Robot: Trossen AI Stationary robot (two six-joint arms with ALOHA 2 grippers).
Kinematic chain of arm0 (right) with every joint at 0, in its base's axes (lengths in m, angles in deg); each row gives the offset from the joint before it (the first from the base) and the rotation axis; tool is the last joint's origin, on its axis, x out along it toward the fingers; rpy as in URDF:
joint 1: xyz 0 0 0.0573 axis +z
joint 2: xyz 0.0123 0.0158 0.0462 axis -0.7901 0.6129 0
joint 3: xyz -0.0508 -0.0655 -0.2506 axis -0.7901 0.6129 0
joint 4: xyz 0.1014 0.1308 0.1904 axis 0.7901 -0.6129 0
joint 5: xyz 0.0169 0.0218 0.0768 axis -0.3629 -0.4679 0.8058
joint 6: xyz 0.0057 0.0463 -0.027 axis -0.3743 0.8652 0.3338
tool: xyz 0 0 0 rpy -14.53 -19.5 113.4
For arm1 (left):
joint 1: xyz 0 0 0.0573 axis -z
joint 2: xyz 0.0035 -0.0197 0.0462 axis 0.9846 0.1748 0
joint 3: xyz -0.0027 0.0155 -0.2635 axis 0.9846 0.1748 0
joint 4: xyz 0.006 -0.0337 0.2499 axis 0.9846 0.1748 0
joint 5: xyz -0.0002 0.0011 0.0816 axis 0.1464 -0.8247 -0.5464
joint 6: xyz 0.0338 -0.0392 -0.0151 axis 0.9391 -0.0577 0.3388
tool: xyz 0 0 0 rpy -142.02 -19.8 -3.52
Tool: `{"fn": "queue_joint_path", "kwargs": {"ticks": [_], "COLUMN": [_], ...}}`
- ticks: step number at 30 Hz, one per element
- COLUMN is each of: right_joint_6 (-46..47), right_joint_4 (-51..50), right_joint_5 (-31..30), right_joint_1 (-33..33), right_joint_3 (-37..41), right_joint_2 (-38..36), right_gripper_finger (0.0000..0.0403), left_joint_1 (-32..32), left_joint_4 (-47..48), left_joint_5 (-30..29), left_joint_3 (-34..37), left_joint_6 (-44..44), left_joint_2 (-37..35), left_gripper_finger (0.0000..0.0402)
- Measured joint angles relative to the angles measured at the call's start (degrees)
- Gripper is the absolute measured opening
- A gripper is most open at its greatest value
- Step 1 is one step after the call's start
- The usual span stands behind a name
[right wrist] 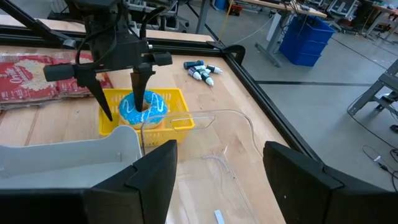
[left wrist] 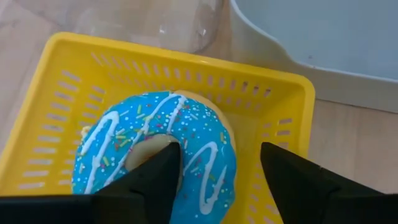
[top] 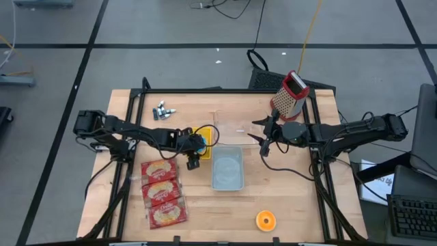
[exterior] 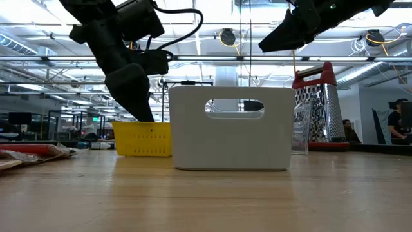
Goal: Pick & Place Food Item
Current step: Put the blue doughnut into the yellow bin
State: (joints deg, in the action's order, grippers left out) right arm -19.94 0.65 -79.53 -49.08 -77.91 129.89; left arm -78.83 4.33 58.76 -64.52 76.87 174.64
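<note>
Donut (left wrist: 158, 149) not yet lifted from the basket (left wrist: 273, 106). Left gripper (left wrist: 217, 177) spread, straddling the donut's side. Lift and placement remain.

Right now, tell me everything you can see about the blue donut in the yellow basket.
The donut is a ring with bright blue icing, white zigzag drizzle and coloured sprinkles over a pale tan base. It looks like a toy or glazed pastry. It lies in the yellow slotted plastic basket, leaning a little against one side. The left tool straddles its rim, open, one finger in the hole and one outside; whether they touch it is unclear.
</note>
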Motion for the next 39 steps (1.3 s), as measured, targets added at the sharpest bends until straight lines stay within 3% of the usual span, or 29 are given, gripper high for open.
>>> {"fn": "queue_joint_path", "kwargs": {"ticks": [9, 17, 26, 35, 39], "right_joint_6": [0.0, 0.0, 0.0, 0.0, 0.0], "right_joint_4": [-0.1, -0.1, -0.3, -0.3, -0.3], "right_joint_5": [0.0, -0.1, -0.1, -0.1, -0.1], "right_joint_1": [0.0, 0.0, 0.0, 0.0, 0.0], "right_joint_3": [0.0, 0.0, 0.0, 0.0, 0.0], "right_joint_2": [0.0, 0.0, 0.0, 0.0, 0.0], "right_gripper_finger": [0.0226, 0.0226, 0.0226, 0.0226, 0.0226], "left_joint_1": [0.0, 0.0, 0.2, 0.5, 1.0], "left_joint_4": [0.0, 0.7, 1.2, 2.0, 2.1], "left_joint_5": [0.3, 2.6, 5.6, 9.3, 9.3], "left_joint_3": [0.0, -1.0, -2.8, -2.8, -2.8], "left_joint_6": [-0.1, -0.1, 0.6, -1.0, -1.7], "left_joint_2": [0.0, -0.8, -2.7, -2.2, -2.2], "left_gripper_finger": [0.0088, 0.0013, 0.0035, 0.0011, 0.0021]}}
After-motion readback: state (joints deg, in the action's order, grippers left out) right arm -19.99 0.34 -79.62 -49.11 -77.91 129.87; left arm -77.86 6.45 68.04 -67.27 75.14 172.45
